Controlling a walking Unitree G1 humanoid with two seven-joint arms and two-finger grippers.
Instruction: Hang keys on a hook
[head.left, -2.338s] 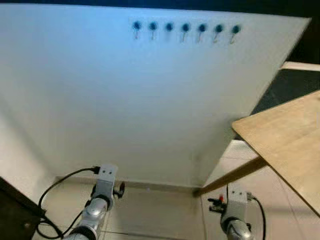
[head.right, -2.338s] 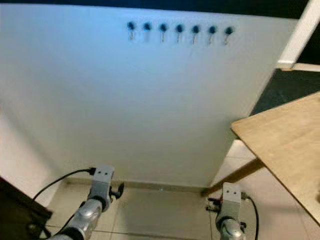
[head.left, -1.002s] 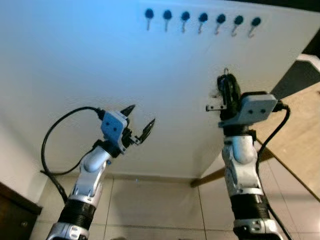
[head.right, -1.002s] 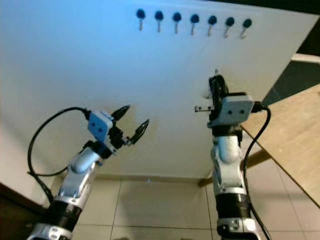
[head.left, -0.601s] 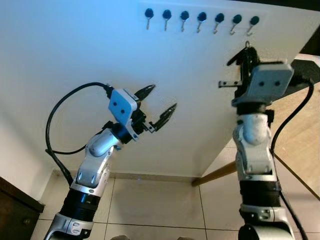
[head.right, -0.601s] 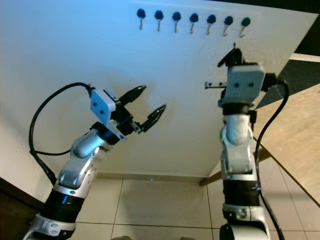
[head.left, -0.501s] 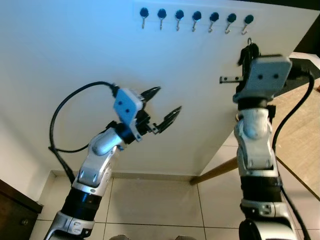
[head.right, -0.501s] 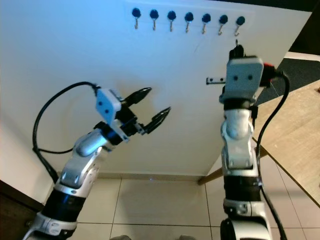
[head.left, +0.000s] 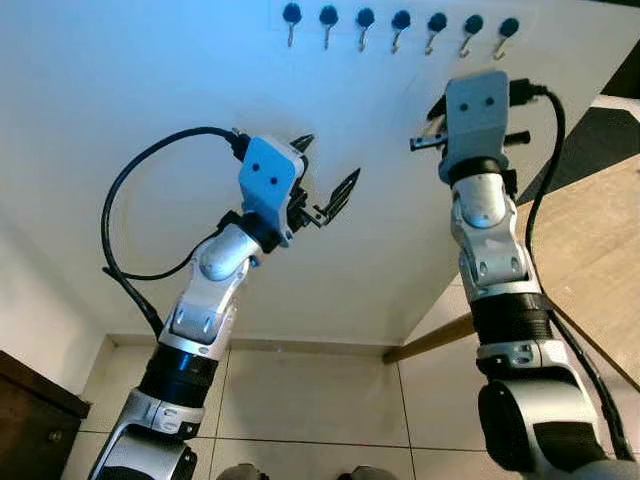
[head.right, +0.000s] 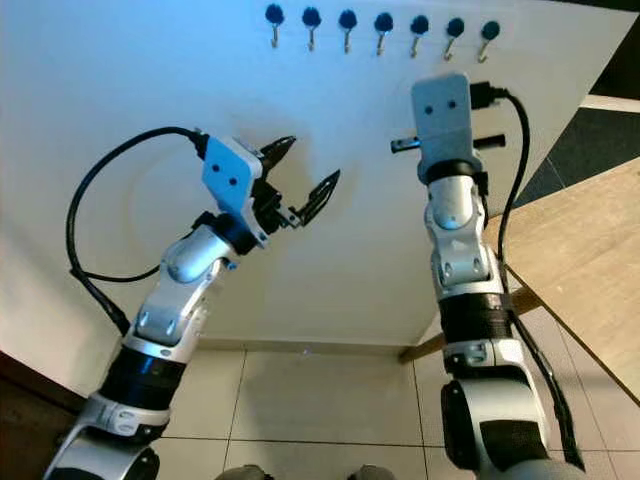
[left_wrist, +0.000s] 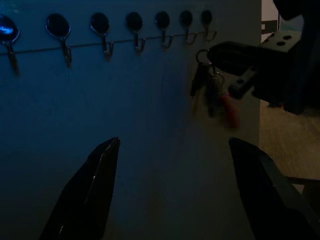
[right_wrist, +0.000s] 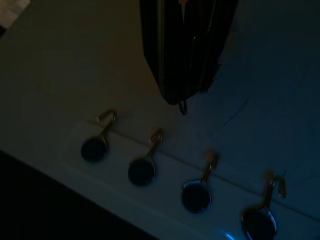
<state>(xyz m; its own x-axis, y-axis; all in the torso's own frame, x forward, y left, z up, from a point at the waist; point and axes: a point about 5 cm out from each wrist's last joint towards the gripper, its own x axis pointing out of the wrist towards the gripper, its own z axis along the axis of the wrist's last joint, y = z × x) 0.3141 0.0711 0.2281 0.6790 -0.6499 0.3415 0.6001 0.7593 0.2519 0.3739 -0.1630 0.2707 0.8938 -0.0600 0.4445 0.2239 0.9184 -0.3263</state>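
Black-fingered left claw (head.left: 322, 190): spread, empty, raised before the white wall (head.left: 140, 120).
Right claw (left_wrist: 227, 52): pinching keys (left_wrist: 212, 90), ring uppermost, below the row's right-hand end.
Hook row (head.left: 400, 22): seven hooks, all bare.
Advice: lift the ring over one upturned tip, settle, then release.

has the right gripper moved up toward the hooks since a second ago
No. The right gripper, shut on the keys, has shifted left, no nearer the row of hooks on the white board; a second ago it was already up close to the right-hand hook.
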